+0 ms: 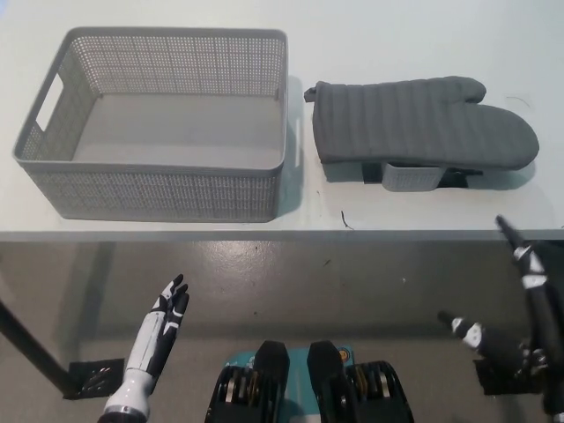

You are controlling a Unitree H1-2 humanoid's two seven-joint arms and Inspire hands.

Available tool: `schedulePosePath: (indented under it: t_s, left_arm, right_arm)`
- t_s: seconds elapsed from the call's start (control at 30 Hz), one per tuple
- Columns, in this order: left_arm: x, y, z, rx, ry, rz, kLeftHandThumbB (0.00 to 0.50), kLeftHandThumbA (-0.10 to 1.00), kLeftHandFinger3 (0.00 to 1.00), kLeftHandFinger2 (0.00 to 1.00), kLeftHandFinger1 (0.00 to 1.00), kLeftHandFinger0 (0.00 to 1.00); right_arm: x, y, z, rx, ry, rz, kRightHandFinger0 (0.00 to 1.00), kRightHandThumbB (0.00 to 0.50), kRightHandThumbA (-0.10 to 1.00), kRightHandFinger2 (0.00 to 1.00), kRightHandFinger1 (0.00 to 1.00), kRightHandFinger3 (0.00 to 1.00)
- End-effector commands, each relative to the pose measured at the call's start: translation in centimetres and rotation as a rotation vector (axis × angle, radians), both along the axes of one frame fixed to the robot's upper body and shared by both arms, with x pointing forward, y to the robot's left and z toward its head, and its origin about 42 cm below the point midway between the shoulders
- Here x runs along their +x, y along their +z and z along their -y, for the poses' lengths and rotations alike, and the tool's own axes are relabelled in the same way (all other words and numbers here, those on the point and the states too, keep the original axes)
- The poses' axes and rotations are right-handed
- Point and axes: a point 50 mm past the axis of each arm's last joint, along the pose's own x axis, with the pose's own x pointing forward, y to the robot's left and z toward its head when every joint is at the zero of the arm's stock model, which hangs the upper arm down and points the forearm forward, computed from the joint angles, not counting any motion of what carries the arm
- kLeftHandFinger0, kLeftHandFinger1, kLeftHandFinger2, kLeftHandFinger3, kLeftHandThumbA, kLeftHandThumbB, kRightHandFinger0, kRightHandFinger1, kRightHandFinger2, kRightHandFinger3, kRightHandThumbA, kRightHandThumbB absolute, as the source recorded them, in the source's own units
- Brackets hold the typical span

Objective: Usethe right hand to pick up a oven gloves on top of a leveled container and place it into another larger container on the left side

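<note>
A grey quilted oven glove (423,121) lies flat on top of a small low container (412,176) at the right of the white table; only the container's front edge shows under it. A large grey perforated basket (159,189) stands empty at the left of the table. My black right hand (520,308) hangs below the table's front edge at the lower right, fingers spread, holding nothing, well short of the glove. My left hand (163,322) rests at the lower left with its fingers straight and close together.
The table's front edge (282,234) runs across the middle of the picture, with grey floor below it. A narrow gap separates the basket from the glove. A dark table leg (35,352) slants at the lower left.
</note>
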Motion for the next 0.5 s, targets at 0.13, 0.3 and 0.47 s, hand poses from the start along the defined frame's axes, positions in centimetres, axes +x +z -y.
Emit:
schedulePosePath:
  t_s: [0.13,0.3,0.47]
  left_arm:
    - [1.4,2.1,-0.4,0.033,-0.005,0.138,0.453,1.00,1.00,1.00,1.00,1.00]
    - [1.7,2.2,-0.5,0.020,-0.006,0.133,0.472,1.00,1.00,1.00,1.00,1.00]
    - [1.7,2.2,-0.5,0.019,-0.017,0.135,0.490,1.00,1.00,1.00,1.00,1.00]
  right_arm:
    - [3.1,13.0,0.9,-0.472,-0.240,0.153,1.00,0.308,1.00,1.00,1.00,1.00]
    - [5.8,14.0,0.1,-0.556,-0.267,0.103,1.00,0.311,1.00,1.00,1.00,1.00]
    - [7.8,14.2,0.1,-0.595,-0.283,0.022,1.00,0.306,1.00,1.00,1.00,1.00]
